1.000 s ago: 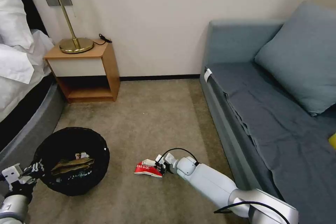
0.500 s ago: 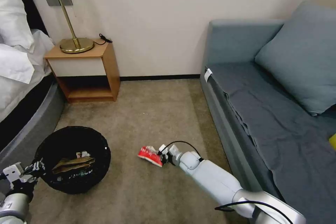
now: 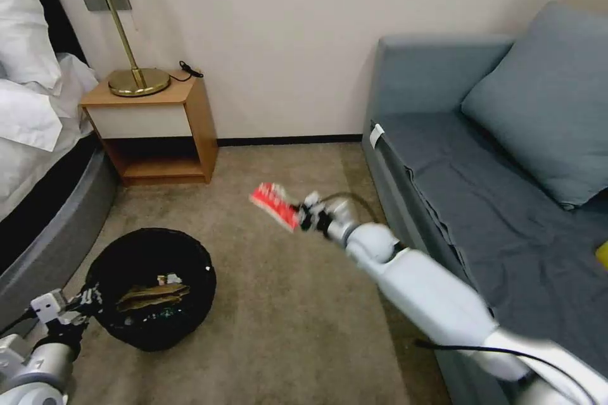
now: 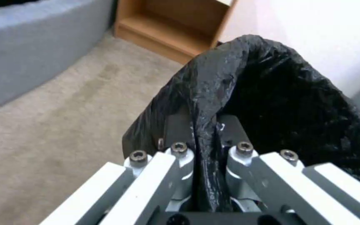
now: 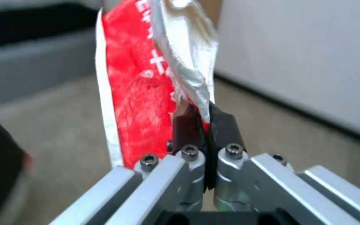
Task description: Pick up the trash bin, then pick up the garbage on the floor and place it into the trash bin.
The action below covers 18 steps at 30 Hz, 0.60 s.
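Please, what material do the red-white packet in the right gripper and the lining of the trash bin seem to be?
Snack packet: seemingly thin printed plastic film, slightly glossy; it creases where the right gripper pinches it.
Trash bin lining: thin black plastic bag, shiny and crinkled, bunching where the left gripper clamps the rim.

Even, soft indoor light, faint shadows; motion blur on the right arm (image 3: 430, 291), wide-angle bending at edges

My head camera looks forward and down over the carpet (image 3: 285, 304), from well back, taking in both my arms. My left wrist camera peers along my jaws, very near the bin (image 4: 280, 103) rim. My right wrist camera looks along my other jaws, close on the packet (image 5: 138, 93). The head view shares the bin (image 3: 152, 288) and the packet (image 3: 273, 204) with them.
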### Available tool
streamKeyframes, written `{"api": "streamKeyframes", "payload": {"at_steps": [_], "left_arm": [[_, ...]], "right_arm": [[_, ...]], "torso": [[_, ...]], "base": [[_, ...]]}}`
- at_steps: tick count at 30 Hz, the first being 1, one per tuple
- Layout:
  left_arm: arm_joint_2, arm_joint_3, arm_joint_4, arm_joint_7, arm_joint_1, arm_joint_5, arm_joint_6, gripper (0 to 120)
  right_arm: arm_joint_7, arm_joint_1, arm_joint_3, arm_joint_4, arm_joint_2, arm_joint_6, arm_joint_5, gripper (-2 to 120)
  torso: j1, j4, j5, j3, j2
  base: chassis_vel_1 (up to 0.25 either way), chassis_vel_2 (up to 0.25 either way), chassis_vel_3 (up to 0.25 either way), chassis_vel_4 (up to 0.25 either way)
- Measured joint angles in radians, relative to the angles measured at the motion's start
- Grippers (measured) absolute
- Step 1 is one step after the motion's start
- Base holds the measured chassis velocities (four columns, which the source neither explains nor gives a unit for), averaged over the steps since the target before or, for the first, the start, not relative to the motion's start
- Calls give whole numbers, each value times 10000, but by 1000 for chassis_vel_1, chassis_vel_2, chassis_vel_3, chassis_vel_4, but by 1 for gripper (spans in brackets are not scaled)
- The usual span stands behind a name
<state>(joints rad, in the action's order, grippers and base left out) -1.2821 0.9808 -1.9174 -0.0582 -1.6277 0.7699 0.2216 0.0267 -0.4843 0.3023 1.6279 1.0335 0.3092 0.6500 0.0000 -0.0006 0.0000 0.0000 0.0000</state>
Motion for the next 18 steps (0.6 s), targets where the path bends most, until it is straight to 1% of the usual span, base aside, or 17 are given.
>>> {"api": "streamKeyframes", "payload": {"at_steps": [1,2,4,6,8,10,11,14,16,18], "left_arm": [[0,0,0,0,0,0,0,4],[-13,-70,-50,8,-1,0,16,4],[-86,-289,-230,56,-5,-5,87,4],[-110,-350,-281,71,-5,-12,102,4],[-174,-550,-447,85,-23,-36,135,4],[-233,-759,-639,98,-70,-54,166,4],[-233,-759,-639,98,-70,-54,166,4],[-362,-1040,-918,96,-286,-121,167,4],[-384,-1069,-937,95,-315,-139,166,4],[-557,-1268,-1036,70,-500,-253,107,4]], "right_arm": [[0,0,0,0,0,0,0,0],[-69,54,86,407,-154,51,183,0],[-236,129,485,1757,-503,247,615,0],[-258,129,597,1974,-545,270,664,0],[-301,18,1075,2498,-589,333,677,0],[-302,-181,1590,2597,-547,356,406,0],[-302,-181,1590,2597,-547,356,406,0],[-240,-576,2104,2491,-325,295,-185,0],[-231,-611,2155,2480,-298,290,-240,0],[-199,-818,2541,2363,-58,287,-571,0]], "torso": [[0,0,0,0,0],[0,1,0,-1,1],[0,6,3,-1,1],[0,6,0,-1,2],[0,7,1,-1,2],[0,6,1,0,2],[0,6,1,0,2],[0,5,2,0,1],[0,5,2,0,1],[0,6,-1,-1,1]], "base": [[0,0,0,0],[0,0,0,0],[0,0,0,0],[0,0,0,0],[0,0,0,0],[0,0,0,0],[0,0,0,0],[0,0,0,0],[0,0,0,0],[0,0,0,0]]}}
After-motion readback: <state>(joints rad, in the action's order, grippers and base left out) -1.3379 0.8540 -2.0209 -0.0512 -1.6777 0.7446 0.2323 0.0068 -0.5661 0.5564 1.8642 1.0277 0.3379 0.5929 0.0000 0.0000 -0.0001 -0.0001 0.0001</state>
